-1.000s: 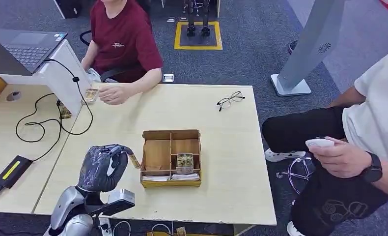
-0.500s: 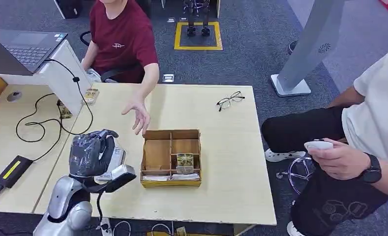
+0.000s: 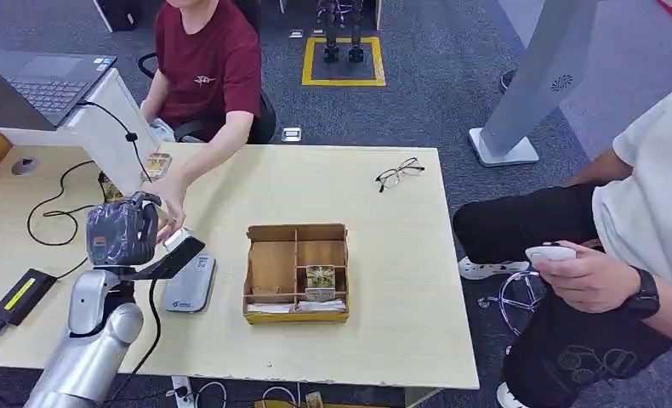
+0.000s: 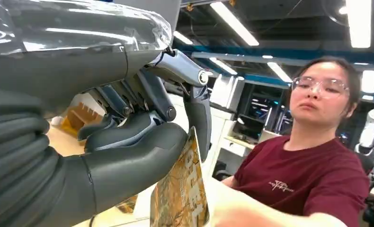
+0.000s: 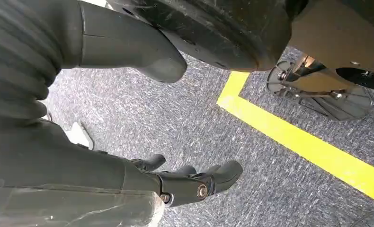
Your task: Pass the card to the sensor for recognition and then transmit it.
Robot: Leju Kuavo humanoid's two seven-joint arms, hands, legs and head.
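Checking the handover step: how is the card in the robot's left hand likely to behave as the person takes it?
The card looks thin and flat, so probably light and slightly bendable. It stands on edge, held by the left hand between thumb and fingers, so it may slide out easily. The person's hand is close, so a gentle pull should suffice.

Gold-and-green patterned card (image 4: pixel 180 198), dark grey left hand (image 4: pixel 128 142), maroon T-shirt (image 3: pixel 209 64), pale wooden table (image 3: pixel 384 255), yellow floor line (image 5: pixel 303 142)

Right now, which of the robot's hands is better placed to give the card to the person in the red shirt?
The left robot hand: it holds the card, and the person's hand reaches it. The right robot hand hangs over the floor.
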